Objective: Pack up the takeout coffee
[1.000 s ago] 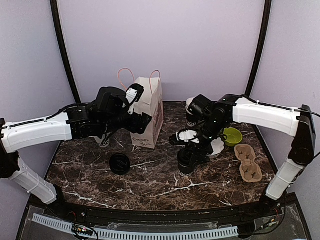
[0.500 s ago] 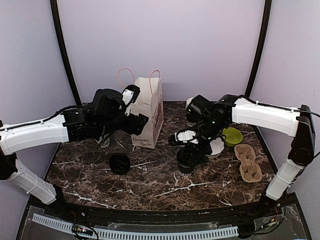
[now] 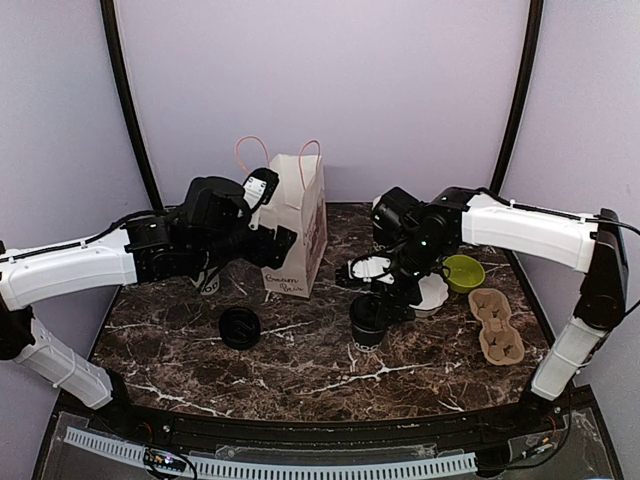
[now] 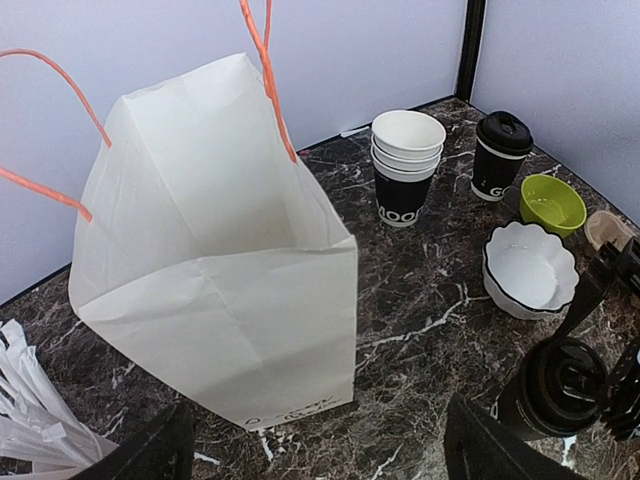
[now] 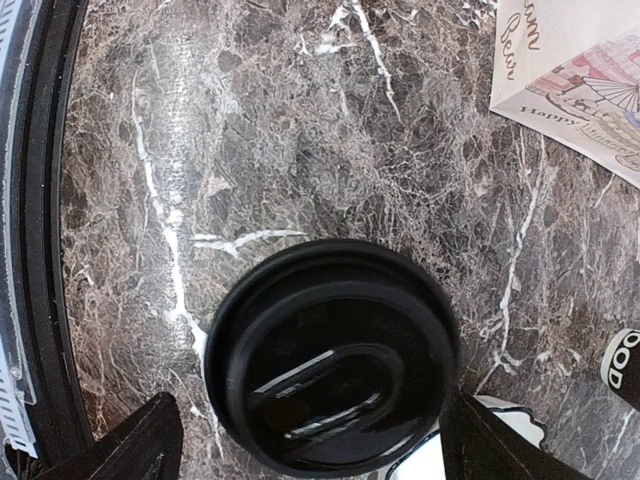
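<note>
Lilac walls enclose a dark marble table (image 3: 300,370) veined in white. Near its middle, right of centre, the lidded coffee cup (image 5: 335,370) stands upright: black paper body, glossy domed plastic lid with a raised sip tab. The right gripper (image 5: 315,435) hangs directly above it, jaws spread wide to either side of the lid and not closed on it.

To grip well, I would lower until the pads sit on the paper wall below the lid rim, then close gently. The lid is slick and may pop off, and the thin wall would dent under a hard squeeze.

A second lidded cup (image 4: 500,155) waits at the back beside a stack of lidless cups (image 4: 405,165). A scalloped white bowl (image 4: 528,268), a lime green bowl (image 4: 550,200) and a pulp cup carrier (image 3: 497,325) lie to the right.

The white paper bag (image 4: 215,250), creased, with pink cord handles, stands open to the left. The left gripper (image 4: 315,450) faces it with jaws wide and empty.
</note>
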`<state>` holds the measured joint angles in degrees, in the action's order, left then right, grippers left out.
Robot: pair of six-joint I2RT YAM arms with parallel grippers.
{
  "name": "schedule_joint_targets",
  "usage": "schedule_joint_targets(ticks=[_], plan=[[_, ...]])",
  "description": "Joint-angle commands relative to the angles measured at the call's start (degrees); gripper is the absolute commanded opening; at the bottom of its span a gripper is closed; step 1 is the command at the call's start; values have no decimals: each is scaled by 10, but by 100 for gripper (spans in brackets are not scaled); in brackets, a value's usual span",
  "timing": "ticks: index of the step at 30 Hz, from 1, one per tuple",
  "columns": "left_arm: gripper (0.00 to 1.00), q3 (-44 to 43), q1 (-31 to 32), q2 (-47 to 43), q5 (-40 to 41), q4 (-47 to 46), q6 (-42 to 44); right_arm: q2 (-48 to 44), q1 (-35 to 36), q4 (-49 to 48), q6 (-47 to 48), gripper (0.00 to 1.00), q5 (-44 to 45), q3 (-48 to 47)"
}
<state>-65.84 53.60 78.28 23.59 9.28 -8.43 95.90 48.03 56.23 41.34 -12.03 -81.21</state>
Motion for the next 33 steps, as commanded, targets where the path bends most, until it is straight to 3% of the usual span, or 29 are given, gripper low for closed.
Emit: schedule_joint_targets(ticks=[1, 13, 20, 24, 33], plan=[[88, -9, -3, -21, 3, -8, 1, -13, 6, 11, -6, 90, -4, -27], [88, 18, -4, -42, 0, -9, -11, 23, 5, 7, -14, 92, -22, -30], [88, 18, -5, -49, 8, -8, -4, 33, 6, 7, -14, 87, -19, -30], [88, 7, -5, -42, 4, -9, 7, 36, 6, 19, -13, 79, -23, -37], [88, -4, -5, -39, 1, -5, 11, 44, 5, 22, -12, 82, -14, -38]])
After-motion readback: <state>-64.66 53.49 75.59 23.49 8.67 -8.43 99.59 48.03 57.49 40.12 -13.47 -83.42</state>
